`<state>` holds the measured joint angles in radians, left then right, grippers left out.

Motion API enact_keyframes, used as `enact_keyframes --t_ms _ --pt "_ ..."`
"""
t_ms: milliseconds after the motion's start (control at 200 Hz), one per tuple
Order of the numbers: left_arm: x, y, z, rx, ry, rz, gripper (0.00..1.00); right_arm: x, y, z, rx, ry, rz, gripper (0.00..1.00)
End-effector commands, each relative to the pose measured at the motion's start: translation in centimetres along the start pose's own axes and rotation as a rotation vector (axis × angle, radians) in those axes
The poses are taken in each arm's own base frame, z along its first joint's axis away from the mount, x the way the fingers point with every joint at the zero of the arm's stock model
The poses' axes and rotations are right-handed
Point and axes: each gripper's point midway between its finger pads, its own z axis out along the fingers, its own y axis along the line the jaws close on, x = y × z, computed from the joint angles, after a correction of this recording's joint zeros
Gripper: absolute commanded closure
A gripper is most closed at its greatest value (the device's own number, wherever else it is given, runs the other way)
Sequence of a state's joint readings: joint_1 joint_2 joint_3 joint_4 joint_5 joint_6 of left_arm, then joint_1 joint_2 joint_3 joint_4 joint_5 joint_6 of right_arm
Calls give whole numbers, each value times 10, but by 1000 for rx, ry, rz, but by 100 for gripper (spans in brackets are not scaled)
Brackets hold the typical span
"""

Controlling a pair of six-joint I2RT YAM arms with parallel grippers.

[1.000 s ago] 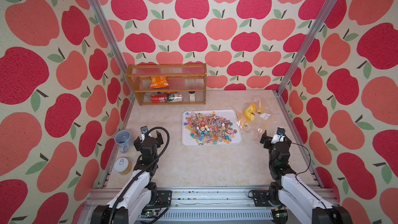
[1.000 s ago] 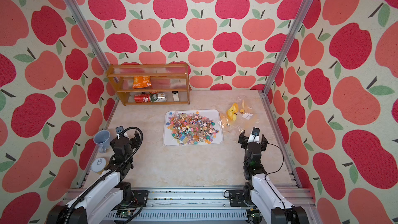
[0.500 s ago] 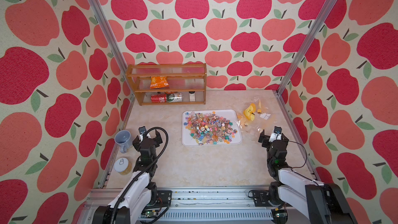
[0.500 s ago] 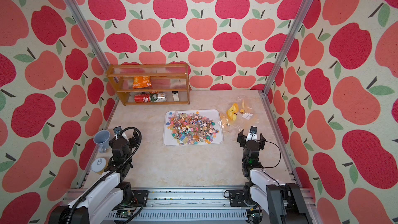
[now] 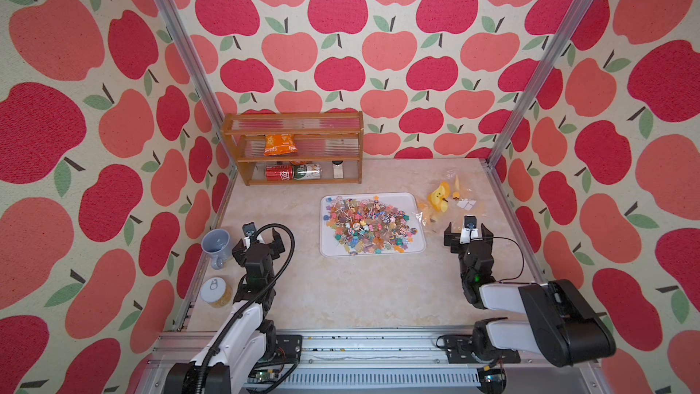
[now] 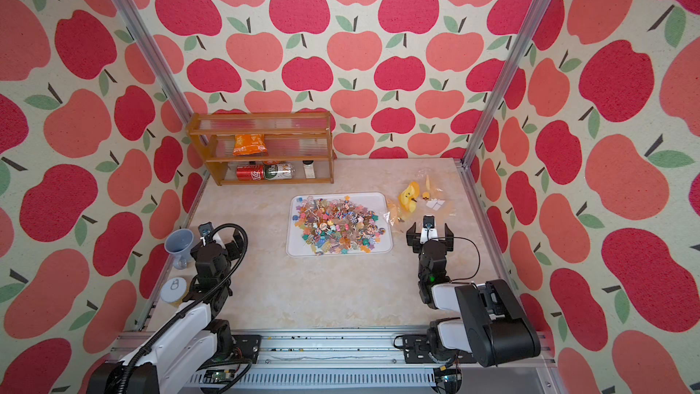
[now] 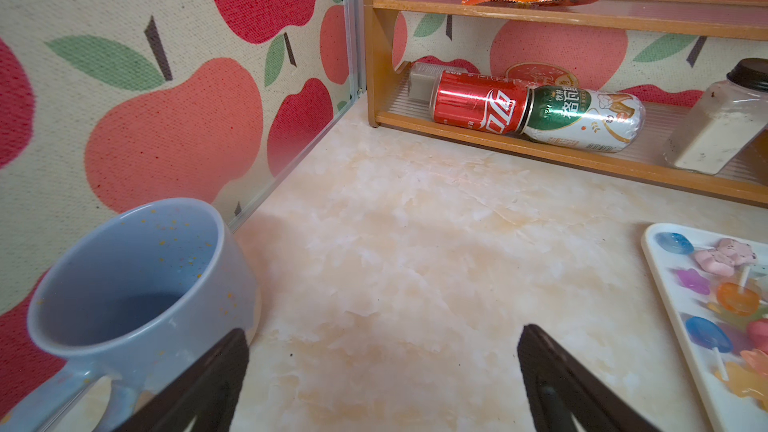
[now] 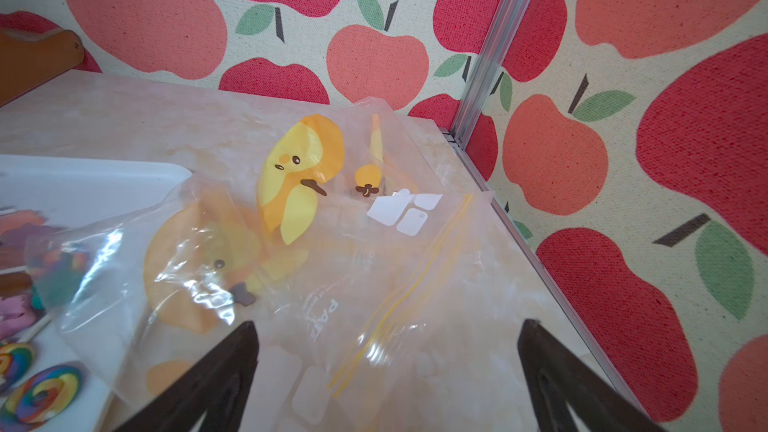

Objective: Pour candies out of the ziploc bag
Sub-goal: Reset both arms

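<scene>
Candies (image 5: 369,226) sit heaped on the white tray (image 5: 417,249) mid-frame, ziploc bag (image 5: 454,198) slack just right of it. Left gripper (image 5: 258,243) and right gripper (image 5: 468,236) gape wide, empty; I'd back off without snagging plastic.

1. My left arm (image 5: 244,322) wears smooth white shells between black joints; a thick black ribbed cable (image 5: 292,246) loops beside its wrist.
2. My right arm (image 5: 496,295) matches, with a bulky black housing near its base, a thin black wire (image 5: 507,239) off the wrist and a small green light (image 5: 476,279).
3. My left gripper (image 5: 259,244) and right gripper (image 5: 468,236) are black, with dark, tapering wedge-shaped fingers (image 7: 552,376), each topped by a small black camera box (image 5: 469,221).
</scene>
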<state>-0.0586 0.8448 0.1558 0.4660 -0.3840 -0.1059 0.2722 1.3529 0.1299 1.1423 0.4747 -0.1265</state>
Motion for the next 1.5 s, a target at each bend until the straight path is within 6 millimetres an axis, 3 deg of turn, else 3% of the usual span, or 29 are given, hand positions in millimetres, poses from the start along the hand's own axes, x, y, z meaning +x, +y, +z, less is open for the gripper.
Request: enact_keyframes --t_ms 0,90,140,235,405,1246,1496 --pt "2 1 -1 4 -7 -9 1 -19 -3 2 38 -94 -36 1" --pt "2 2 -1 4 -10 -11 1 0 6 15 -14 -54 -14 1" --pt "2 2 -2 6 -13 -13 1 0 11 23 -29 -49 -32 1" --pt "2 3 -4 6 -24 -18 1 5 0 21 -23 -41 26 1" --pt "0 4 -6 8 -33 -25 1 10 11 25 -61 -29 -7 1" --pt "1 11 16 5 -26 -79 1 8 11 29 -48 -28 -14 1" --pt "1 1 26 38 2 -53 1 9 11 29 -48 -28 -16 1"
